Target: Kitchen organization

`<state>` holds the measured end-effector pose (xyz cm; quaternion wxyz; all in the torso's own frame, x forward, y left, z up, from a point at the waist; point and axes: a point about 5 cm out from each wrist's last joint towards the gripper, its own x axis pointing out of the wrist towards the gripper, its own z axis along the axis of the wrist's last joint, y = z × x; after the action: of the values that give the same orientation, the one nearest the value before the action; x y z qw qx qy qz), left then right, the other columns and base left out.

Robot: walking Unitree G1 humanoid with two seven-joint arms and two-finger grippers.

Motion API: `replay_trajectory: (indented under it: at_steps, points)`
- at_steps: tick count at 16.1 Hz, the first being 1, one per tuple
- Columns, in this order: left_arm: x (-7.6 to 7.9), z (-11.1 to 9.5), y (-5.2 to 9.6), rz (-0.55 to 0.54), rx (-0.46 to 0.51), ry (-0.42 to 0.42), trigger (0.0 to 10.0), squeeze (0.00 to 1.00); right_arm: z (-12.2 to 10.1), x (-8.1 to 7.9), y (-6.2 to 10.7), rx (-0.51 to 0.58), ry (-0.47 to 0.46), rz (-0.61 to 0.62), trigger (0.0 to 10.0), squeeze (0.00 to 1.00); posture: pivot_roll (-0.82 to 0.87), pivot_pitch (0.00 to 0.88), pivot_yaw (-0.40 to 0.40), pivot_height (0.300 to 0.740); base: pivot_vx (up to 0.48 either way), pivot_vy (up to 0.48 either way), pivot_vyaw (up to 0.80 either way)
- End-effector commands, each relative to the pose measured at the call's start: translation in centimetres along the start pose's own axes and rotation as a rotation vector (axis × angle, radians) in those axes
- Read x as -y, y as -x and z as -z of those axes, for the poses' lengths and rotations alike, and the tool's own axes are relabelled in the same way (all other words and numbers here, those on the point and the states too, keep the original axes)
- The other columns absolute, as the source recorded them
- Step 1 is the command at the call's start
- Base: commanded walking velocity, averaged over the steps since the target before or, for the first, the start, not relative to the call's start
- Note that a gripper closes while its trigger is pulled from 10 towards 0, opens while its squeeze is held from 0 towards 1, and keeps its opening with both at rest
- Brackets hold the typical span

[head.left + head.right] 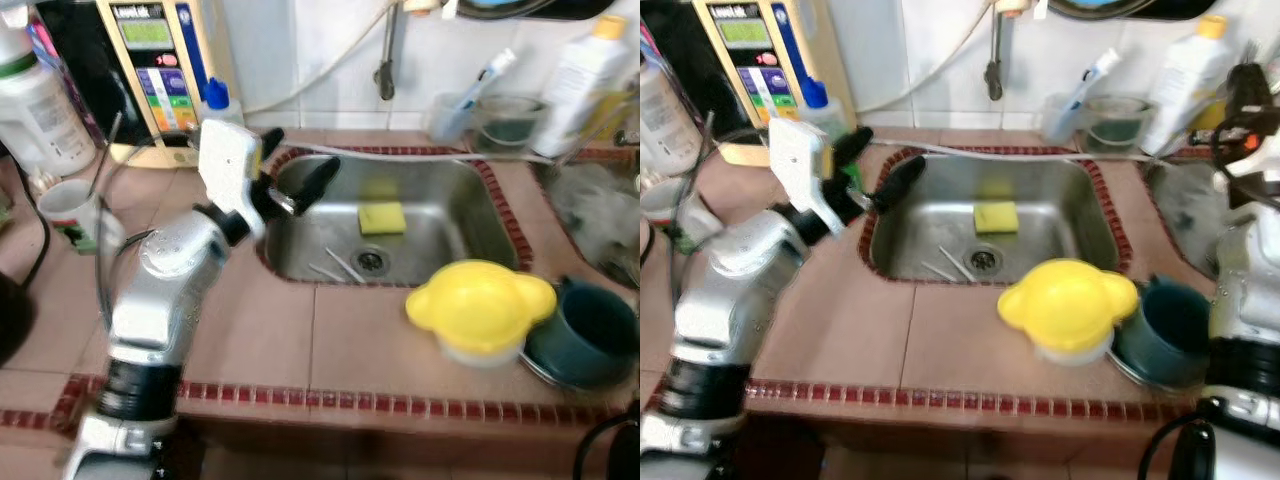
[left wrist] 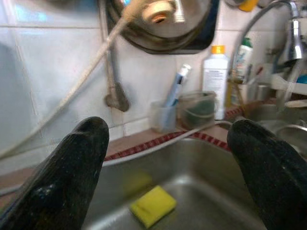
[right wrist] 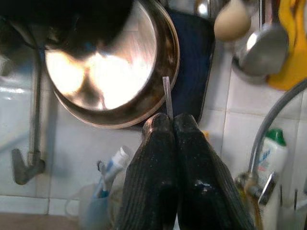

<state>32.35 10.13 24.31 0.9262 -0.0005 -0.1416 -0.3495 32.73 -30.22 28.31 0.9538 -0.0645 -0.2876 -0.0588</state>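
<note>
Our left gripper [image 1: 300, 170] hangs over the near-left rim of the steel sink [image 1: 440, 215], its two black fingers [image 2: 67, 177] spread wide apart with nothing between them. Just ahead of it and lower, on the basin floor, lies a yellow sponge [image 1: 382, 217], flat, its long side running roughly across the sink. Nearer the drain, below the gripper, we make out a couple of thin metal utensils [image 1: 335, 266] lying slantwise; what kind they are we cannot tell.

Our left arm reaches forward from the counter's front edge, wrist bent toward the sink.

Our right gripper [image 3: 171, 125] is raised toward the wall, fingers pressed together on a thin metal strip [image 3: 166, 96] that stands upright from the tips, in front of a hanging steel pan [image 3: 110, 72].

Well to the right of the left gripper, on the counter, a yellow lid [image 1: 478, 302] sits beside a dark teal cup [image 1: 590, 335]. Beyond the sink, a clear container [image 1: 508, 122] holds something dark.
</note>
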Motion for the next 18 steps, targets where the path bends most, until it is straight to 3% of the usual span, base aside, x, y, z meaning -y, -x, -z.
replay_trajectory:
  at_steps: [1, 8, 17, 18]
  points:
    - [-0.3, -0.8, 0.1, -0.007, 0.019, -0.014, 10.0, 0.00, -1.1, 0.2, -0.4, 0.048, 0.007, 0.003, 10.0, 0.00, -0.12, 0.078, 0.018, 0.740, 0.000, 0.000, 0.00]
    - [0.3, -0.9, 0.2, 0.041, 0.025, -0.074, 10.0, 0.00, -0.7, 0.1, -0.4, 0.032, -0.014, -0.008, 10.0, 0.00, -0.12, 0.075, 0.018, 0.740, 0.000, 0.000, 0.00]
    - [0.7, -0.7, 0.2, 0.066, 0.021, -0.070, 10.0, 0.00, -0.6, -0.4, -0.4, 0.032, -0.033, -0.027, 10.0, 0.00, -0.12, 0.059, 0.020, 0.740, 0.000, -0.465, 0.00]
    - [0.9, -0.6, 0.1, 0.074, 0.022, -0.033, 10.0, 0.00, -0.6, -0.5, -0.4, 0.029, -0.042, -0.028, 10.0, 0.00, -0.12, 0.056, 0.021, 0.740, 0.000, -0.262, 0.00]
